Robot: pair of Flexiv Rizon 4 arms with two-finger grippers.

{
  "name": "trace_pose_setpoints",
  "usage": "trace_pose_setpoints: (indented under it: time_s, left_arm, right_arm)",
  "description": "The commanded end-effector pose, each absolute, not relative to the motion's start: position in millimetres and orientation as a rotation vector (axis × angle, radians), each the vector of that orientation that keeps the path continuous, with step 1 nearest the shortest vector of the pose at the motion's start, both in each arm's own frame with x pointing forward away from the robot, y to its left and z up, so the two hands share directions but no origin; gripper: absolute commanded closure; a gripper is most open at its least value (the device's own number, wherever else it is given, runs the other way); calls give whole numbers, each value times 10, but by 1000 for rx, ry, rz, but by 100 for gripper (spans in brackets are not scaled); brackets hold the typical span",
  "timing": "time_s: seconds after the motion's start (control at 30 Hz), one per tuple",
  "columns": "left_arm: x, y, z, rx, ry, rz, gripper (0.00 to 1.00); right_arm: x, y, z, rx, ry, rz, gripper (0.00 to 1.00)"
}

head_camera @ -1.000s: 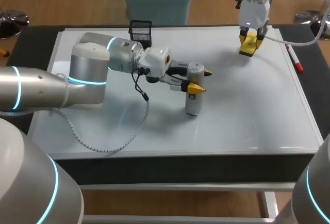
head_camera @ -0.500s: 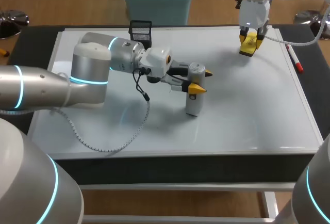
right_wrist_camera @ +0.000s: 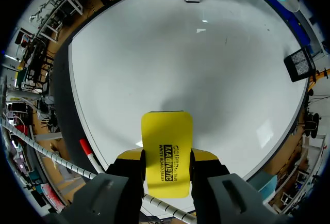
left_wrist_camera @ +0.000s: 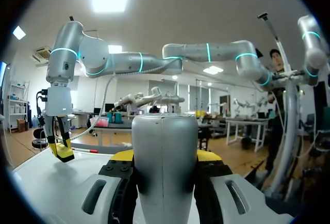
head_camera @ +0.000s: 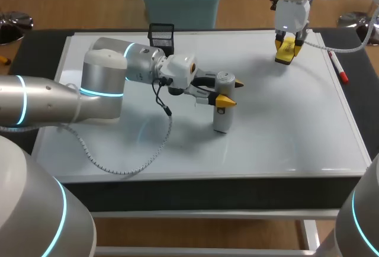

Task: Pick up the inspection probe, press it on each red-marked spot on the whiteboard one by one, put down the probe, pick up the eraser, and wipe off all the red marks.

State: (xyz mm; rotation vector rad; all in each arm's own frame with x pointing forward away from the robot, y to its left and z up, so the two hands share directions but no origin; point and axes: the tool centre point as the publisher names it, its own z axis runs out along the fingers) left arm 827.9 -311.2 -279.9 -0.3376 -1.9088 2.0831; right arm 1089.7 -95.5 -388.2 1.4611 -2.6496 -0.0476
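Whiteboard (head_camera: pixel 284 121), marker (head_camera: pixel 339 67) (right edge), black mesh holder (head_camera: pixel 161 37)

In your left wrist view the probe (left_wrist_camera: pixel 164 167) hides all but slivers of the left gripper (left_wrist_camera: pixel 164 156)'s yellow fingertips (left_wrist_camera: pixel 208 155). Its lower end runs off the picture's edge, so its contact with the whiteboard (left_wrist_camera: pixel 46 182) is out of sight. In the right wrist view the eraser (right_wrist_camera: pixel 166 146)'s near end shows between the fingers of the right gripper (right_wrist_camera: pixel 166 158), which covers part of the marker (right_wrist_camera: pixel 87 153). From the head view you cannot tell whether the eraser touches the whiteboard.
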Motion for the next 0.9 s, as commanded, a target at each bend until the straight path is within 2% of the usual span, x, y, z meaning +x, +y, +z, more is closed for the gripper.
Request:
trace_pose_setpoints:
  time_s: [0.03, 0.2, 0.43, 0.9]
  left_arm:
    - [8283, -3117, -2800, -341, -1905, 2086, 100]
    - [8287, -3087, -2732, -345, -1916, 2100, 100]
    - [8455, -2779, -2542, -328, -1973, 2165, 100]
    - [8946, -1756, -2364, -167, -2082, 2308, 100]
  right_arm:
    - [10913, -961, -3871, 1462, -2644, -47, 100]
    - [10913, -961, -3871, 1462, -2644, -47, 100]
    - [10913, -961, -3871, 1462, -2644, -47, 100]
    - [10913, -961, -3871, 1462, -2644, -47, 100]
